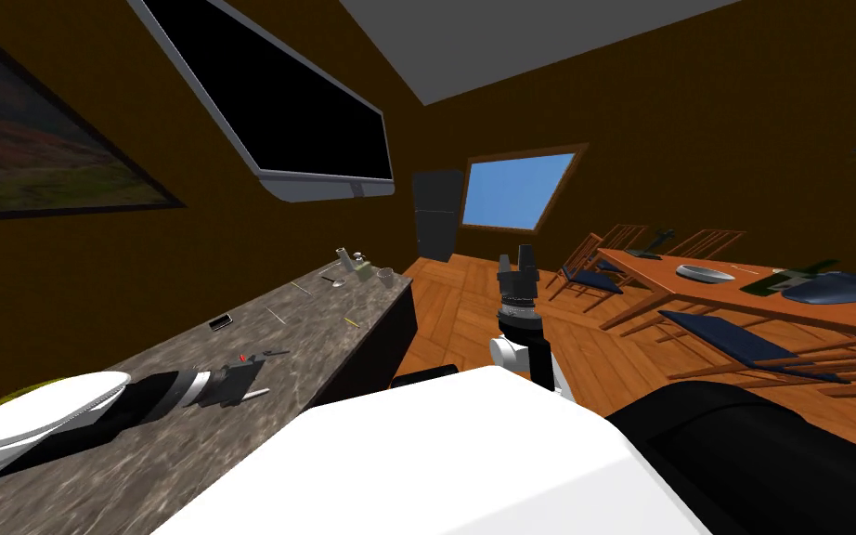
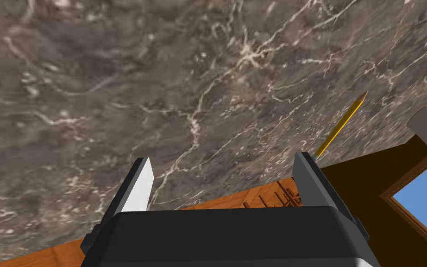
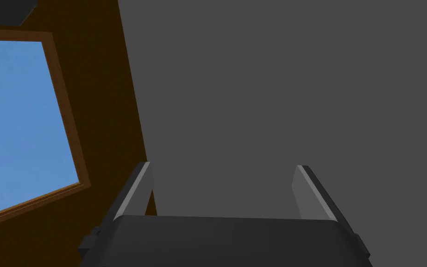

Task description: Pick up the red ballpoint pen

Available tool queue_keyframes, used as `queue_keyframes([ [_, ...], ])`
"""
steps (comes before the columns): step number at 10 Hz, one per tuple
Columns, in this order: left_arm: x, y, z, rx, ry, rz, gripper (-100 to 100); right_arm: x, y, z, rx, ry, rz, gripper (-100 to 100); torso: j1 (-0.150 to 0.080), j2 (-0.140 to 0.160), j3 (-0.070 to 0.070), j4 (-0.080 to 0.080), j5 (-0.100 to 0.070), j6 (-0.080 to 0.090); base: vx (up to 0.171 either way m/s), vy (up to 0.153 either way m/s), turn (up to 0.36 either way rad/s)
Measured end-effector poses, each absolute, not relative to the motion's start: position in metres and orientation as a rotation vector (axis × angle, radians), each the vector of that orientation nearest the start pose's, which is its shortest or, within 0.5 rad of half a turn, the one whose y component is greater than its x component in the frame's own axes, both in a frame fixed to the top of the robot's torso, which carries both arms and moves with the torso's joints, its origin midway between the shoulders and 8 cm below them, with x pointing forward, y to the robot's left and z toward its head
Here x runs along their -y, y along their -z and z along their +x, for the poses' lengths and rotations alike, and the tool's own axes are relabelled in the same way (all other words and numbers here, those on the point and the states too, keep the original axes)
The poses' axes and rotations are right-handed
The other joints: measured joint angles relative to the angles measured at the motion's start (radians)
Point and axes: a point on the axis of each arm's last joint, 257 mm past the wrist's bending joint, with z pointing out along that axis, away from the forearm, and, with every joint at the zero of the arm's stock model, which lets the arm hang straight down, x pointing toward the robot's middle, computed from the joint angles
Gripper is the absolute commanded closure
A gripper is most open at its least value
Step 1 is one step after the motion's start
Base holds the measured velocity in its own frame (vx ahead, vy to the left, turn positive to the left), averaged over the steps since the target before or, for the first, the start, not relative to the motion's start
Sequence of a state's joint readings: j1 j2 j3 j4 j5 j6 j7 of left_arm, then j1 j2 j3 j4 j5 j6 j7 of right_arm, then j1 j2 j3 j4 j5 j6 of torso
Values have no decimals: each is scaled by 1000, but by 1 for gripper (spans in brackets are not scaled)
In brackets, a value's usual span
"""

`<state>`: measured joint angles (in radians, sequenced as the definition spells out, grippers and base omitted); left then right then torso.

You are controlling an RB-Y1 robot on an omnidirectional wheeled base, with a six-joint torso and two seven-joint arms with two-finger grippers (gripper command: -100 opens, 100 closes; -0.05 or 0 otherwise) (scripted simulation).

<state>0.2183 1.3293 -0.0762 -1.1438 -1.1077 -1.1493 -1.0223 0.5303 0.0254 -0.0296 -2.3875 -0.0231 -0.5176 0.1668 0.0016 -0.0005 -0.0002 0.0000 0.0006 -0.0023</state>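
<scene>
on the long marbled counter point(image 1: 324, 339) along our left, seen from the head, the red ballpoint pen point(image 1: 242, 357) shows as a small red sliver lying flat. it is just beyond our left gripper point(image 1: 255, 381), which hangs low over the stone. a small dark object point(image 1: 274, 353) lies just beside the pen, with a yellow pencil point(image 1: 352, 322) farther along and some cups point(image 1: 385, 276) near the far end. our right gripper point(image 1: 525, 255) points upward over the wooden floor, well apart from the counter.

from the left wrist, our two fingers point(image 2: 141, 183) stand spread wide with nothing between them but veined stone. the yellow pencil lies off beyond one finger, near the counter's edge. we cannot make out the pen for certain here.

from the right wrist, that gripper's fingers point(image 3: 139, 185) are likewise spread apart and hold nothing.

we judge the pen light, stiff and thin, with a smooth round barrel that may roll or skid on the polished top. it lies so low that the blades must come right down to the stone. we would take it across the middle of the barrel, blades square to its length. we would close gently so it does not squirt out sideways or tip at one end.
</scene>
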Motion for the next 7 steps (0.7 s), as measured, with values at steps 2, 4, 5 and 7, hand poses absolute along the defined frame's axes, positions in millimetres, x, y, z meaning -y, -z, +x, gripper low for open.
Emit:
queue_keyframes([
  [2,-561,309,261,-1577,-69,2200,-100,291,-66,313,-548,-1137,548,0,0,0,0,0,0,0,18,16,-138],
  [4,-580,315,243,-1604,-60,2281,-100,291,-66,313,-548,-1137,548,0,0,0,0,0,0,0,14,16,-132],
  [5,-591,317,236,-1622,-54,2326,-100,291,-66,313,-548,-1137,548,0,0,0,0,0,0,0,21,23,-293],
  [7,-615,323,208,-1652,-29,2415,-100,291,-66,313,-548,-1137,548,0,0,0,0,0,0,0,15,25,-121],
])
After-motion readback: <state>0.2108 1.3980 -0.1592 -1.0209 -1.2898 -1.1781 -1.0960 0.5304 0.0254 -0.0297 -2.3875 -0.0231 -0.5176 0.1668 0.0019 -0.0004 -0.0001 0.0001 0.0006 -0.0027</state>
